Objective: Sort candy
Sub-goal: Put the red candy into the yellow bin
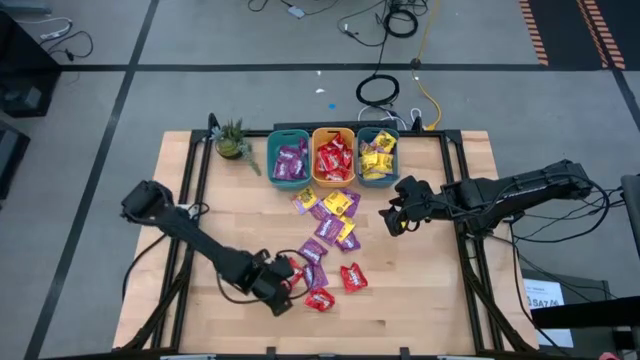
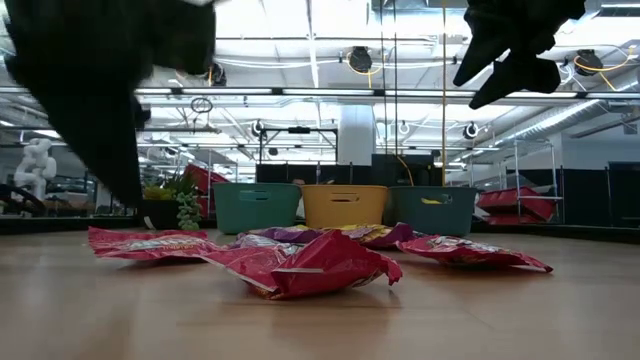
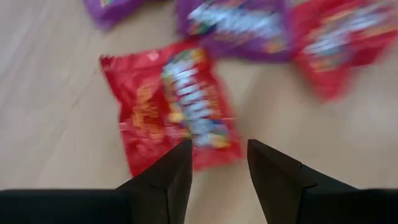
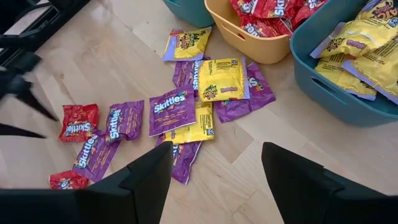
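From above, the left gripper (image 1: 283, 283) hovers low by the near red candy (image 1: 318, 298) with bins (image 1: 334, 180) far back, and up close its fingers (image 3: 168, 180) sit spread over a red packet (image 3: 171, 112), so I'd centre before pinching, while the right gripper (image 4: 214, 180) waits open.

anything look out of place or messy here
Nothing damaged or spilled. The three bins stand in a neat row, sorted purple, red, yellow. The only mess is unsorted candy still loose on the table in front of them, some packets overlapping.
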You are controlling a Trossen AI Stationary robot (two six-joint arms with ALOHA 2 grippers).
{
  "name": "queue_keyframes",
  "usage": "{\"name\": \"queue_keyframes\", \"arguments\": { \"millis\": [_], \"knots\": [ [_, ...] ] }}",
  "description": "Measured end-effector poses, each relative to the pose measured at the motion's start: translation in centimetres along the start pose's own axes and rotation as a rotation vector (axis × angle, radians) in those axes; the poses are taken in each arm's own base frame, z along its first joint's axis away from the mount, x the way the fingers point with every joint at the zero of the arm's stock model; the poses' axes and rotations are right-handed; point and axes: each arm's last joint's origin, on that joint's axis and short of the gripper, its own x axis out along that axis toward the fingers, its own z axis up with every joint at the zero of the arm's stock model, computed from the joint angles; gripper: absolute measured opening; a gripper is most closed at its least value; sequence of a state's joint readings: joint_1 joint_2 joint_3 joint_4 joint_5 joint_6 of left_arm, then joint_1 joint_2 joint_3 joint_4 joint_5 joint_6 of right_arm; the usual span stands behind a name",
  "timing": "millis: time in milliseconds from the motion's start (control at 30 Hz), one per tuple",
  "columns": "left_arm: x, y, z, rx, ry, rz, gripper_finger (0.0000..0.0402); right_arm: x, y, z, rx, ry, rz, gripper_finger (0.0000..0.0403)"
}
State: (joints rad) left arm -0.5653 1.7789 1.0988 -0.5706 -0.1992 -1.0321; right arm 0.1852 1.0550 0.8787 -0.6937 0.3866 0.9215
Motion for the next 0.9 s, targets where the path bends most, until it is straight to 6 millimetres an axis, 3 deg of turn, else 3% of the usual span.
{"name": "queue_keyframes", "arguments": {
  "millis": [200, 333, 467, 633, 900],
  "knots": [
    [4.9, 0.6, -0.3, 0.001, 0.076, 0.119, 0.0164, 0.0, 0.0, 0.0, 0.001, 0.000, 0.001, 0.0238],
    [5.8, 0.3, -0.2, -0.006, 0.044, 0.105, 0.0161, 0.0, 0.0, 0.0, 0.008, 0.005, 0.003, 0.0238],
    [5.1, 0.7, -0.1, -0.005, 0.052, 0.134, 0.0120, 0.0, 0.0, -0.1, 0.007, 0.020, 0.009, 0.0238],
    [4.0, 1.5, -0.3, 0.027, 0.092, 0.180, 0.0015, 0.0, 0.0, -0.1, 0.007, 0.022, 0.009, 0.0238],
    [-0.1, 3.4, -0.7, 0.195, 0.202, 0.259, 0.0005, 0.0, 0.0, -0.1, 0.006, 0.022, 0.009, 0.0238]
  ]
}}
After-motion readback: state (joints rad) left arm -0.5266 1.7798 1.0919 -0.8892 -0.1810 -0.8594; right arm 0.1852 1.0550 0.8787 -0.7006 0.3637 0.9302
